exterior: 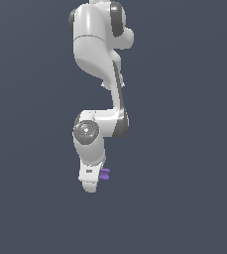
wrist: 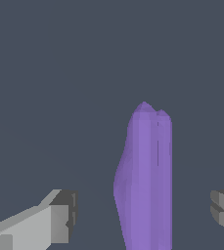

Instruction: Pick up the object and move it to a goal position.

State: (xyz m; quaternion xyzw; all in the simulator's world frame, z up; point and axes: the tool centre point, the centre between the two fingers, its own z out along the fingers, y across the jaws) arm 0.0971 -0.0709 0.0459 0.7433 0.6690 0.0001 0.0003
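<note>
Grey pads tip the two fingers (wrist: 64,215) of the pincer (wrist: 145,215), and in the wrist view they stand wide apart, one at each side of the frame, with the purple object (wrist: 145,180) rising between them. Neither pad touches it: a clear gap of dark ground shows on both sides, the gap on one side looking wider than on the other, so the piece sits somewhat off-centre in the opening. The pincer is therefore spread open and holds nothing.

The object is a narrow, elongated purple piece with a faint line running along its face and a slightly notched end, far slimmer than the span of the fingers.

In the exterior view the pincer (exterior: 91,186) hangs low at the end of the white arm (exterior: 97,49), and the object (exterior: 104,173) peeks out just beside it, toward the exterior view's right, partly hidden by the hand. The ground around is a plain dark grey-blue; no counter edge and no goal marker can be made out.

As for progress, I judge the approach as good as done: the fingers bracket the piece. Closing on it, lifting it and carrying it to the goal are all left, and where that goal lies cannot be told from these views.
</note>
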